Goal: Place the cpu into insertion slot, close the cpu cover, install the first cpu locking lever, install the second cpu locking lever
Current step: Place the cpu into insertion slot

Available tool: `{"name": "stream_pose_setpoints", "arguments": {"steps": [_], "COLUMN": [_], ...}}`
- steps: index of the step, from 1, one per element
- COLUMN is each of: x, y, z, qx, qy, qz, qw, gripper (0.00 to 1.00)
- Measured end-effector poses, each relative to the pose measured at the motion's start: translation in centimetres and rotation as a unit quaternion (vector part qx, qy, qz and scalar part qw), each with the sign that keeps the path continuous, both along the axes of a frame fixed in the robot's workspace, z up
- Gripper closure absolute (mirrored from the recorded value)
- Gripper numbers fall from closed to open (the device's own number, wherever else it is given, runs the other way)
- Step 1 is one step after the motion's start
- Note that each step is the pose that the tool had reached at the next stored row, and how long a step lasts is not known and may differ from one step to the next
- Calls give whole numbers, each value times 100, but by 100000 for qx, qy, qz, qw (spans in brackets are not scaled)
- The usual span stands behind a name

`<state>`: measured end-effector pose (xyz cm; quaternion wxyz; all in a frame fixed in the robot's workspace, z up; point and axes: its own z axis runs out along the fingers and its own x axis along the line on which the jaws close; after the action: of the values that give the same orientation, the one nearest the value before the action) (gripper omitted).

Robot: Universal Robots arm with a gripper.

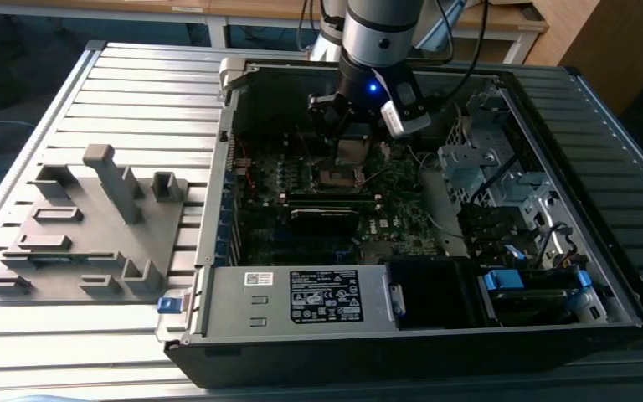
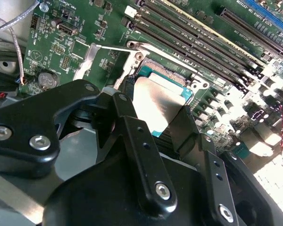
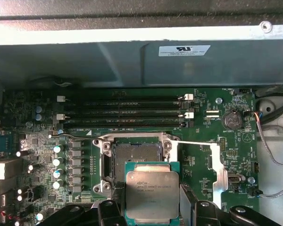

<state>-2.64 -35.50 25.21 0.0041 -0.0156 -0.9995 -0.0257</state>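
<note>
pincer (image 3: pixel 151 205) clamped on the cpu (image 3: pixel 152 188) by two opposite edges | cpu hangs just beside the open slot (image 3: pixel 136 157), not seated yet | imo: square it to the slot, keep it flat, ease down, zero force

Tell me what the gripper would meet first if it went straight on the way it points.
Most likely the insertion slot: the gripper, shut on the cpu, points down at the motherboard, with that slot just ahead of the chip. Depth is unclear.
</note>
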Motion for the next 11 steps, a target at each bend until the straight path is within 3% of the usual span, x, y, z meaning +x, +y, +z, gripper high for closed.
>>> {"name": "stream_pose_setpoints", "arguments": {"steps": [11], "x": [0], "y": [0], "z": [-16], "qx": [7], "qy": [-6], "qz": [-1], "qw": [100000], "gripper": [46]}}
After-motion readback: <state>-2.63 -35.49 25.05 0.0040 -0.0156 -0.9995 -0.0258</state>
